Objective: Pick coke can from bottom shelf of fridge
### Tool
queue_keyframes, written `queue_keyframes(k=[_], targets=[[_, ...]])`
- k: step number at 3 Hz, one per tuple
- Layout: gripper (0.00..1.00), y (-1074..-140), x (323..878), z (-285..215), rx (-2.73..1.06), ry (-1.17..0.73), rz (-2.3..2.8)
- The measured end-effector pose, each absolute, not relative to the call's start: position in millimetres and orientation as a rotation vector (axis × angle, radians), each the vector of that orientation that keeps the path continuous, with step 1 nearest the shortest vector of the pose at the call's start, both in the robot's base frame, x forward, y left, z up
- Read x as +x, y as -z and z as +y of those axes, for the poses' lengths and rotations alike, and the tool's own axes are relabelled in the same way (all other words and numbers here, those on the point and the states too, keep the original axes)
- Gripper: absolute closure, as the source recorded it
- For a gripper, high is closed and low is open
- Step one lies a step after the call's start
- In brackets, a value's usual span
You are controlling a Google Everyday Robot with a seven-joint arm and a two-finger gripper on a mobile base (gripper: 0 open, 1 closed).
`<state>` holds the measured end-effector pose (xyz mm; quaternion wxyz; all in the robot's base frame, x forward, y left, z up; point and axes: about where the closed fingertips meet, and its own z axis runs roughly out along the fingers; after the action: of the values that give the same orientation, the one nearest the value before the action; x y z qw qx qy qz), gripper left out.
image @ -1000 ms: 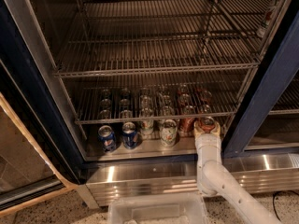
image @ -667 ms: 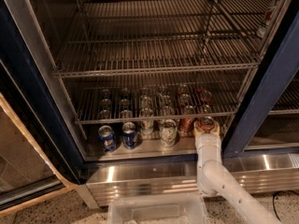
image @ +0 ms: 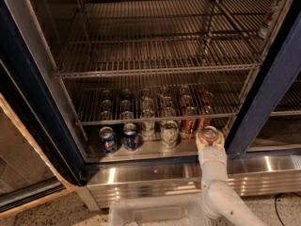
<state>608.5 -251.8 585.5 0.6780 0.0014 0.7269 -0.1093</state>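
The fridge (image: pixel 265 98) stands open, with a dark blue frame and wire racks. On its bottom shelf (image: pixel 150 149), a pale metal floor, cans stand in rows. My gripper (image: pixel 209 139) reaches up from the lower right to the shelf's front right corner. Its pale fingers (image: pixel 201 144) are closed around a red coke can (image: pixel 209 133), whose silver top shows between them. The can is held lifted at the shelf's front edge. A second red can (image: pixel 188 125) stands just left of and behind it.
Two blue cans (image: pixel 108 139) (image: pixel 130 135) and a white-and-green can (image: pixel 169 133) stand at the shelf front, left of the gripper. A low wire rack (image: pixel 155 116) hangs close above the cans. A shiny steel base panel (image: pixel 155 175) lies below, and a clear bin (image: pixel 155 212) sits on the floor.
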Motion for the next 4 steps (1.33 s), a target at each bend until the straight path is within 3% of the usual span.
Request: queue_keyframes(k=[4], targets=[[1.00,-666,480,-262,0.135,0.144,1.490]])
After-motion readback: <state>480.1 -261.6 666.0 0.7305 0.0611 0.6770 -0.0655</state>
